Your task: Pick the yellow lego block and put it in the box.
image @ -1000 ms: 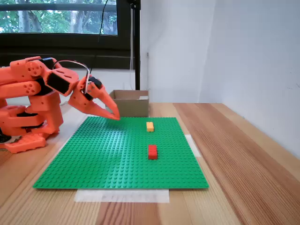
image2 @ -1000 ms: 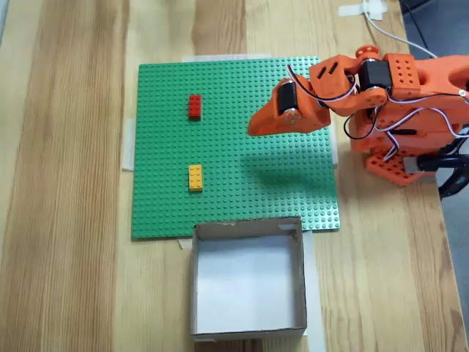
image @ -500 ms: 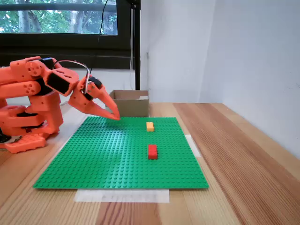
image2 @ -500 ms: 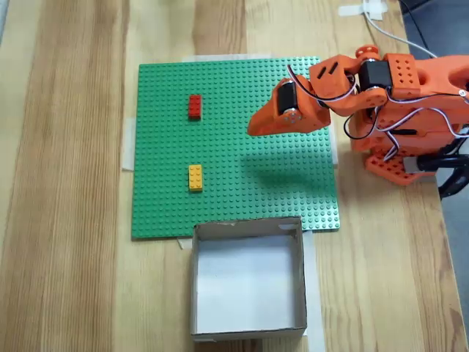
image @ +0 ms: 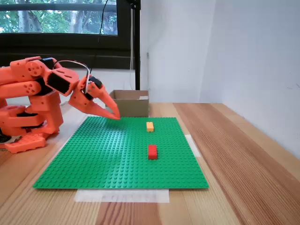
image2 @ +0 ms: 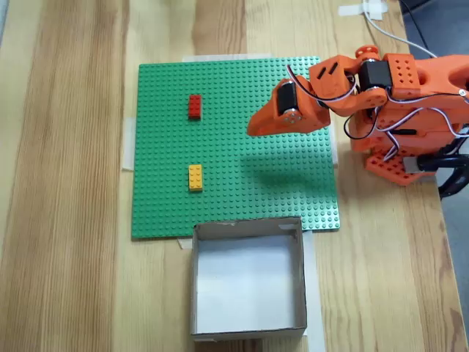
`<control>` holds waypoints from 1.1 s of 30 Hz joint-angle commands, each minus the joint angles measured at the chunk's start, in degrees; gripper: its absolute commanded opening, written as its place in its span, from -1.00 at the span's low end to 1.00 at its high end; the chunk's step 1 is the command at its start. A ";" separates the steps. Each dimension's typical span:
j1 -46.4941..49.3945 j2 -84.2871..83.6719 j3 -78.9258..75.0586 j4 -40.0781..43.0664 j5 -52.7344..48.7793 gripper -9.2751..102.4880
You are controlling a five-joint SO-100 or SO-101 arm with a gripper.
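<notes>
Nothing has moved since earlier: the gripper (image2: 253, 130) hovers over the green baseplate (image2: 234, 191), jaws seemingly closed and empty, well apart from the yellow lego block (image2: 196, 177).

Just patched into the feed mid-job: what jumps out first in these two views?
The bright orange plastic robot arm dominates, its gripper poised over the green studded baseplate. A small yellow-orange lego block and a red brick sit apart on that plate. The low brown cardboard box waits at the plate's edge.

Orange hand (image: 115, 115) above green baseplate (image: 108, 154), yellow lego block (image: 150, 126) apart
</notes>
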 commanded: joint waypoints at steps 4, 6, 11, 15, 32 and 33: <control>0.00 -1.14 -0.88 0.62 0.70 -0.85; -0.18 -2.90 -2.72 1.49 1.14 -0.85; -0.70 -8.79 -9.76 3.87 2.64 -0.85; -1.41 -13.62 -16.00 6.06 3.25 -0.85; -2.81 -34.19 -41.40 16.00 5.01 -0.85; -2.90 -34.98 -42.36 16.26 5.01 -0.85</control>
